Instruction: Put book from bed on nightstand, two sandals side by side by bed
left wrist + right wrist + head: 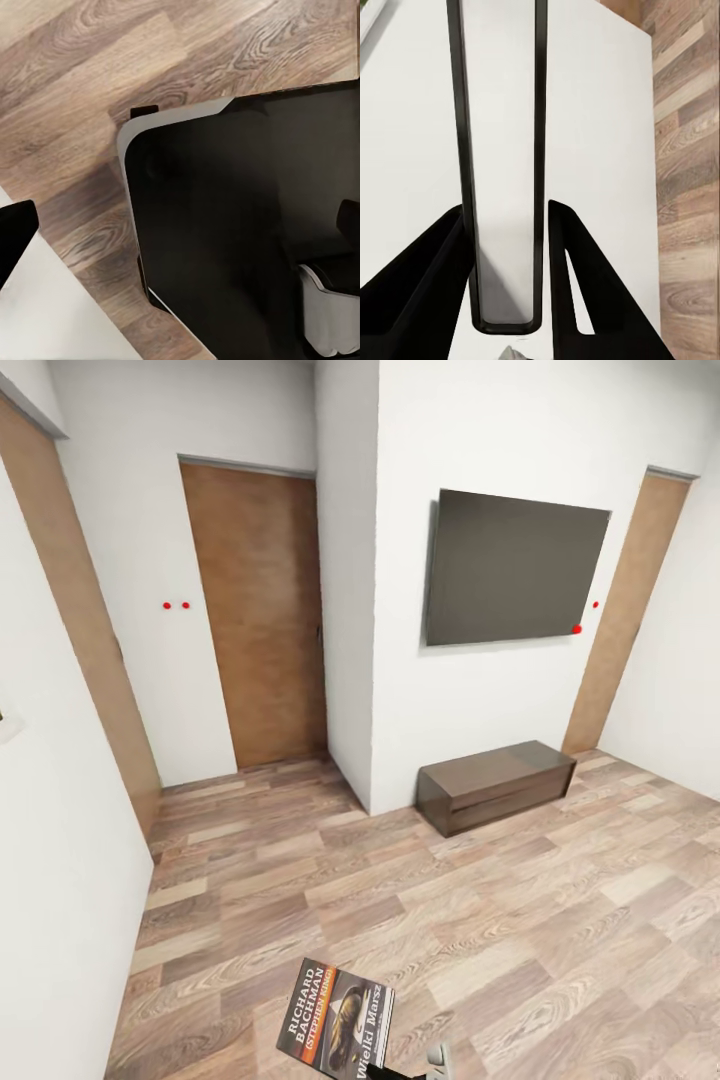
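The book (pixel 335 1020), with a dark cover, an orange band and white lettering, hangs above the wood floor at the bottom of the head view. My right gripper (pixel 506 206) is shut on it. In the right wrist view the book (pixel 502 112) stands edge-on, its white pages between dark covers, with a black finger (pixel 427 277) on each side. My left gripper (pixel 180 232) is open and holds nothing; it hangs over my own dark base (pixel 225 225). The bed, the nightstand and the sandals are out of view.
Ahead, a white wall carries a dark TV screen (pixel 515 565) with a low dark-brown cabinet (pixel 495 783) under it. Wooden doors stand at the back left (pixel 258 615), the far left (pixel 75 620) and the right (pixel 630 610). A wall corner (pixel 345 610) juts out between them above the wood-plank floor (pixel 400 900).
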Available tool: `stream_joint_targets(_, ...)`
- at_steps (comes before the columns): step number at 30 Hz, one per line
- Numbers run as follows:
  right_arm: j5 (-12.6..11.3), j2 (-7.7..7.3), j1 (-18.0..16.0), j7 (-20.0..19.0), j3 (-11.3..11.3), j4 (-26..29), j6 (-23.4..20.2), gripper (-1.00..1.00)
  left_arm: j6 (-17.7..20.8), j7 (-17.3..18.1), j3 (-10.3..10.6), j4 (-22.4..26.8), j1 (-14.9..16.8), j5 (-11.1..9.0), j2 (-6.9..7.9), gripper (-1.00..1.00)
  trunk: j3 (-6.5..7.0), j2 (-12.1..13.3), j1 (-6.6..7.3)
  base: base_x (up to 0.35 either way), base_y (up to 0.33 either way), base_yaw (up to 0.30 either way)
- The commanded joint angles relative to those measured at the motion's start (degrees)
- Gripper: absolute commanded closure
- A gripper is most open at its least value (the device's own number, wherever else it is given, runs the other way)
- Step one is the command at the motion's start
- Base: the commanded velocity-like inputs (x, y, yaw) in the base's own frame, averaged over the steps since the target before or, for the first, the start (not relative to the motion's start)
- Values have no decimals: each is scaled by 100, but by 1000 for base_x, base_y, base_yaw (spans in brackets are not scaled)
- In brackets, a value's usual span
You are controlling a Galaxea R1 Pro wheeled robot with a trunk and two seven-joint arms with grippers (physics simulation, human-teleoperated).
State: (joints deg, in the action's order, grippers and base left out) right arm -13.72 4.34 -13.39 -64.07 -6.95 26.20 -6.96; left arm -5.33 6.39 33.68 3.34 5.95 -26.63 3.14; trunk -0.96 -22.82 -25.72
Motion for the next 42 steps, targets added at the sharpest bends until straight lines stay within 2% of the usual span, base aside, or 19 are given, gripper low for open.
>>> stream_joint_targets(1, -17, 6, -6, -27, -32, -1, -60, 100, -18, 20, 48, -2, 3, -60, 2, -100, -10, -10, -6, 296, 0, -278)
stream_joint_targets(42, -24, -8, -6, -27, -34, -9, -60, 100, -60, 21, 58, -9, 3, -56, 11, -100, -10, -10, -6, 285, 0, -278)
